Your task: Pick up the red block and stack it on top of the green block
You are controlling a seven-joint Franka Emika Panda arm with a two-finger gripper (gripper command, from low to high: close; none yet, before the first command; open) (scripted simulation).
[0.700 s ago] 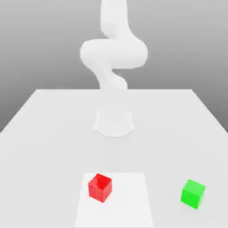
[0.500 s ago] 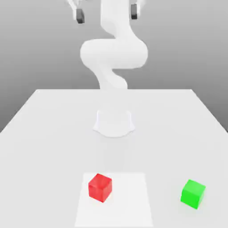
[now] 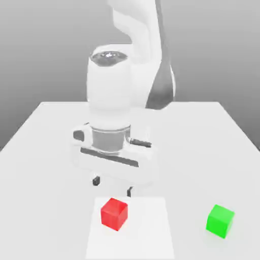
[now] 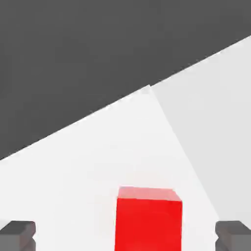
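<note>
The red block [image 3: 114, 214] rests on a pale square patch near the table's front edge. It also appears in the hand view [image 4: 148, 218], between the two dark fingertips [image 4: 17, 234] and beyond them. My gripper [image 3: 112, 186] hangs open just above and behind the red block, with nothing held. The green block [image 3: 220, 220] sits on the table toward the exterior view's right, well apart from the red one.
The white arm and its hand [image 3: 119, 132] stand over the middle of the white table [image 3: 45, 167]. The lighter square patch [image 3: 147, 238] lies under the red block. The table's edge [image 4: 73, 125] meets a dark background.
The hand has dropped from the top of the exterior view to just above the table behind the red block. Both blocks stay where they were.
</note>
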